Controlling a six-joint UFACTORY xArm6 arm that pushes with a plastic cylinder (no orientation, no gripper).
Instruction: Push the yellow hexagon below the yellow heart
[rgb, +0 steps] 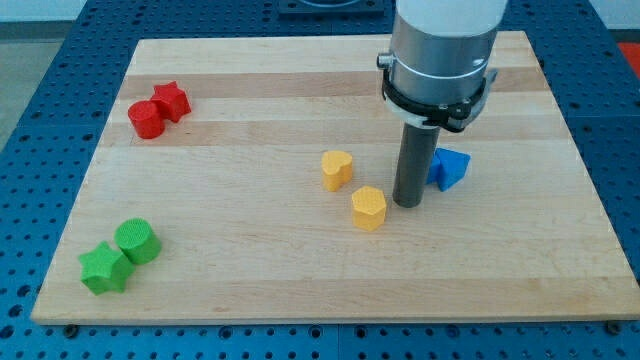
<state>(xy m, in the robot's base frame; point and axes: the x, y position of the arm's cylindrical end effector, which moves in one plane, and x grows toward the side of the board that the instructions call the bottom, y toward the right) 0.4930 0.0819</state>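
In the camera view, my tip (407, 204) rested on the counter (300, 270), just right of the yellow hexagon (368, 208). The hexagon sat near the yellow heart (337, 169), toward the view's bottom-right of it. The arm carried no fingers, only the rod.

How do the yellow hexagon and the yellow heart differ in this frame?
Shape: the yellow hexagon has flat sides; the yellow heart has a rounded, lobed outline.
Place: the hexagon sits lower in the view and further to the view's right than the heart, with a small gap between them.
Nearness: my tip stands just right of the hexagon; the heart is farther from it.
Both are yellow, similar in size, and resting on the board.
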